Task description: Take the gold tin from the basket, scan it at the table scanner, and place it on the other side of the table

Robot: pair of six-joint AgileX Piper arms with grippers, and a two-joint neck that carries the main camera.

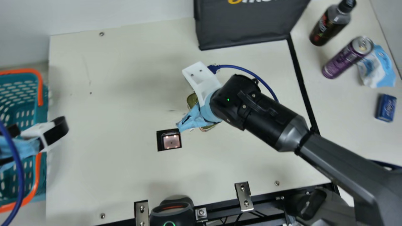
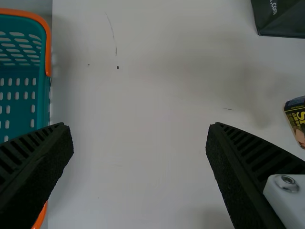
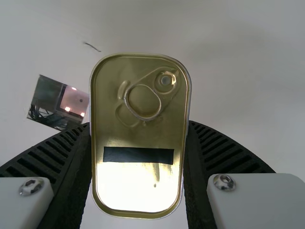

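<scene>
In the main view my right gripper (image 1: 201, 94) is above the middle of the table, closed around the gold tin (image 1: 192, 99), which it partly covers. The right wrist view has the tin (image 3: 140, 179) between both fingers of that gripper (image 3: 139, 125), its pull-ring lid and a black strip facing the camera. The scanner window (image 1: 171, 142) lies in the table just beside the tin. Part of the tin's printed side (image 2: 297, 119) appears in the left wrist view. My left gripper (image 1: 40, 135) hangs over the basket's (image 1: 39, 175) table-side edge; its fingers (image 2: 139, 131) stand apart, holding nothing.
Beyond the black strip on the right are a dark bottle (image 1: 329, 25), a purple can (image 1: 347, 58), a blue-and-white packet (image 1: 377, 67) and a small blue box (image 1: 386, 107). A black bag (image 1: 248, 25) stands at the back. A dark device (image 1: 172, 212) is at the front edge.
</scene>
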